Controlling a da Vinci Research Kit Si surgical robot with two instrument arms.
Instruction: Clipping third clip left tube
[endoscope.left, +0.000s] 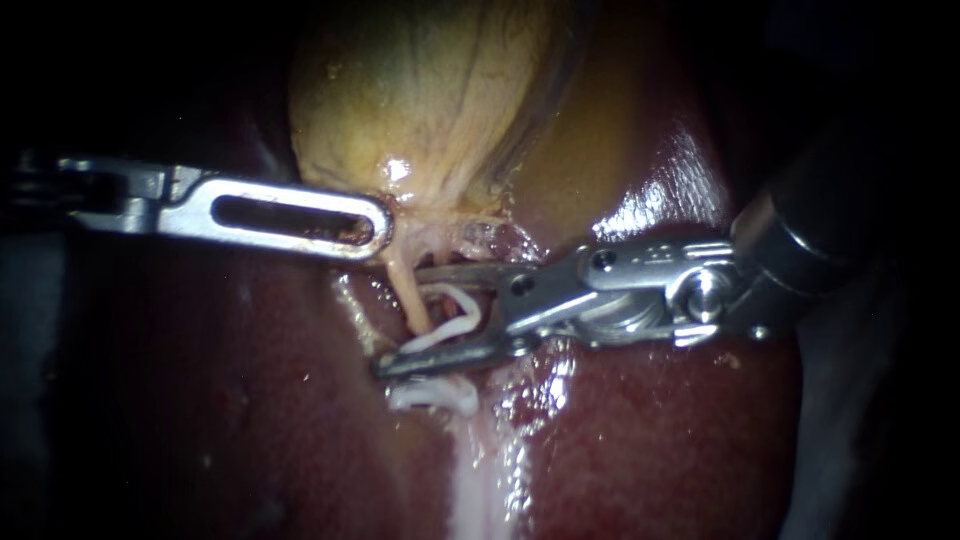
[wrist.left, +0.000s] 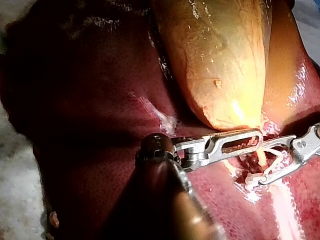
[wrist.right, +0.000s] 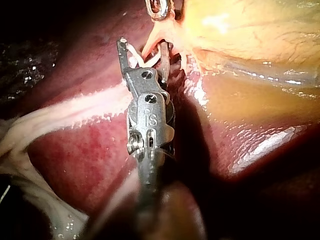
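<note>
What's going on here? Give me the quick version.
The right instrument carries a white clip in its jaws, straddling the thin tube below the gallbladder. The clip isn't closed yet. A second clip already sits lower on the tube. The left instrument is at the gallbladder's base.

Around the lit field in the endoscope view I see mostly darkness (endoscope.left: 120, 60). The light is strong and narrow, and it makes wet white glints on the liver (endoscope.left: 660, 200). In the left wrist view a pale, grainy surface (wrist.left: 15, 170) lies just beside the liver's outer edge. A small patch of light blue material (wrist.left: 311, 20) shows beyond its far edge. What these two are, I cannot tell.
</note>
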